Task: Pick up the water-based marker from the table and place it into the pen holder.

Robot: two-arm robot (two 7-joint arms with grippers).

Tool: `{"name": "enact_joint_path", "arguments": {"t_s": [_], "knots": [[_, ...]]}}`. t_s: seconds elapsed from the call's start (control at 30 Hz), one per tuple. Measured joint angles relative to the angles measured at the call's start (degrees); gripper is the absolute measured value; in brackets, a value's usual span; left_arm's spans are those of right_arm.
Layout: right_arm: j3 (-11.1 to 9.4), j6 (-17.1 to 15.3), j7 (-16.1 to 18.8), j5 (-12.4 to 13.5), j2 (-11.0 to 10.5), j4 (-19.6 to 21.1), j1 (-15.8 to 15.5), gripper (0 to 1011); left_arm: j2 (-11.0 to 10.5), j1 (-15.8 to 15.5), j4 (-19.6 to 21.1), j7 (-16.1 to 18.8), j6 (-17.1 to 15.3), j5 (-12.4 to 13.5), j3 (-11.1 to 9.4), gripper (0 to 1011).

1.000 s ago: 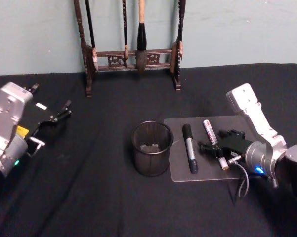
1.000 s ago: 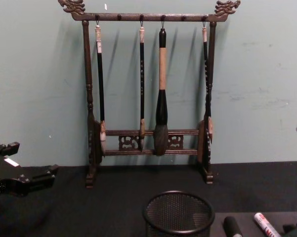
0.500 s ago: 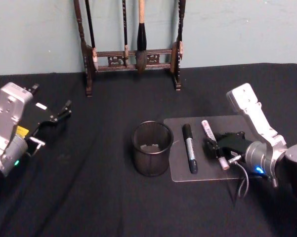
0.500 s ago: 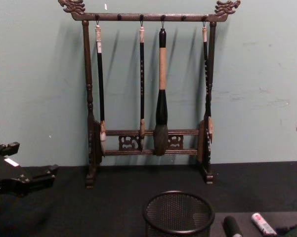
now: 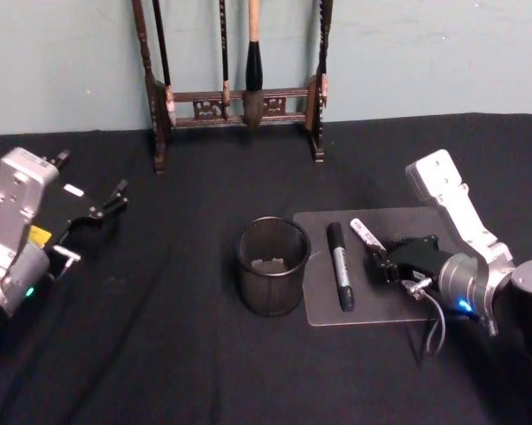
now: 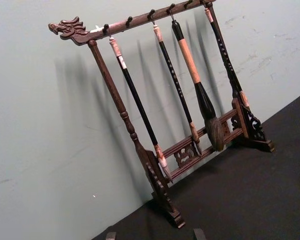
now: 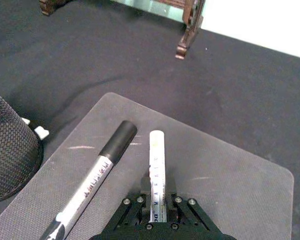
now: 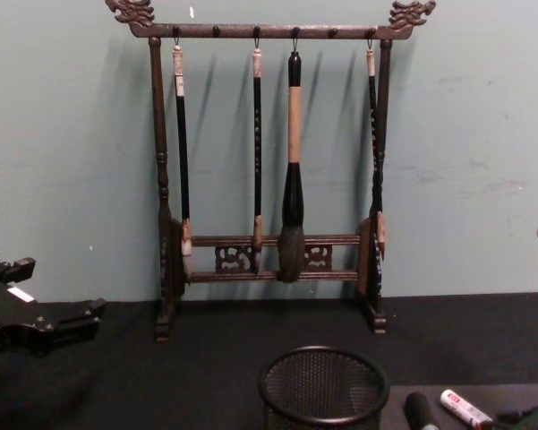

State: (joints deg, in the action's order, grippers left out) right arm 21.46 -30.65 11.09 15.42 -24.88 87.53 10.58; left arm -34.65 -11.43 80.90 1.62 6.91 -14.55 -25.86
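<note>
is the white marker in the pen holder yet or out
Out. The white marker sits over the grey mat, its middle gripped by the right gripper; the pen holder stands apart to its side.

Marker [image 7: 156, 167] rear end hidden inside right gripper [image 7: 156, 194].

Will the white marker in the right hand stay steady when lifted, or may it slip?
Probably stiff: the white marker juts straight from the shut right hand. Its smooth, round barrel may pivot in the grip, and would likely roll if dropped on the grey mat. The left hand idles far left.
</note>
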Motion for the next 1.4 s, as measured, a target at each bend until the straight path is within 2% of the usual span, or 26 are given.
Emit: {"name": "enact_joint_path", "arguments": {"t_s": [0.17,0.33,0.43,0.5,0.53,0.57,0.63,0.67,0.7,0.73,0.8,0.83,0.87,0.9,1.1,1.13,1.23,1.4], "knots": [[-0.62,1.64,0.47,-0.88,0.05,0.49,-0.46,177,0.0,0.0,0.0,0.0,0.0,0.0,0.0,1001],[-1.88,3.11,0.57,-1.28,0.38,1.27,-0.94,176,0.0,0.0,0.0,0.0,0.0,0.0,0.0,1001],[-2.98,5.07,0.63,-1.32,0.74,1.98,-1.44,176,0.0,0.0,0.0,0.0,0.0,0.0,0.0,1001],[-4.45,8.88,0.9,-1.23,1.22,2.91,-2.28,177,0.0,0.0,0.0,0.0,0.0,0.0,0.0,1001],[-4.45,8.88,0.9,-1.23,1.22,2.91,-2.28,177,0.0,0.0,0.0,0.0,0.0,0.0,0.0,1001],[-5.11,11.43,1.14,-1.21,1.44,3.35,-2.74,177,0.0,0.0,0.0,0.0,0.0,0.0,0.0,1001],[-5.7,14.14,1.48,-1.19,1.69,3.77,-3.16,177,0.0,0.0,0.0,0.0,0.0,0.0,0.0,1001],[-6.18,16.48,1.94,-1.14,1.95,4.11,-3.49,177,0.0,0.0,0.0,0.0,0.0,0.0,0.0,1001],[-6.39,17.77,2.2,-1.12,2.09,4.28,-3.65,177,0.0,0.0,0.0,0.0,0.0,0.0,0.0,1001],[-6.78,20.61,2.84,-1.0,2.44,4.63,-3.97,176,0.0,0.0,0.0,0.0,0.0,0.0,0.0,1001],[-7.08,23.41,3.63,-0.85,2.82,4.93,-4.2,177,0.0,0.0,0.0,0.0,0.0,0.0,0.0,1001],[-7.3,26.0,4.52,-0.61,3.23,5.11,-4.39,177,0.0,0.0,-0.01,0.0,0.0,0.0,0.0,1001],[-7.33,27.02,4.87,-0.5,3.39,5.15,-4.44,177,0.0,0.0,0.0,0.0,0.0,0.0,0.0,1001],[-7.32,29.67,5.82,-0.22,3.89,5.23,-4.55,177,0.0,0.0,0.0,0.0,0.0,0.0,0.0,1001],[-5.85,36.5,9.45,1.25,5.9,5.18,-4.57,177,0.0,0.0,0.0,0.0,0.0,0.0,0.0,1001],[-5.85,36.5,9.45,1.25,5.9,5.18,-4.57,177,0.0,0.0,0.0,0.0,0.0,0.0,0.0,1001],[-4.24,37.86,11.17,2.16,6.89,4.74,-4.15,176,0.0,0.0,0.0,0.0,0.0,0.0,0.0,1001],[-2.13,38.17,12.8,3.15,7.69,4.04,-3.74,177,0.0,0.0,0.0,0.0,0.0,0.0,0.0,1001]]}}
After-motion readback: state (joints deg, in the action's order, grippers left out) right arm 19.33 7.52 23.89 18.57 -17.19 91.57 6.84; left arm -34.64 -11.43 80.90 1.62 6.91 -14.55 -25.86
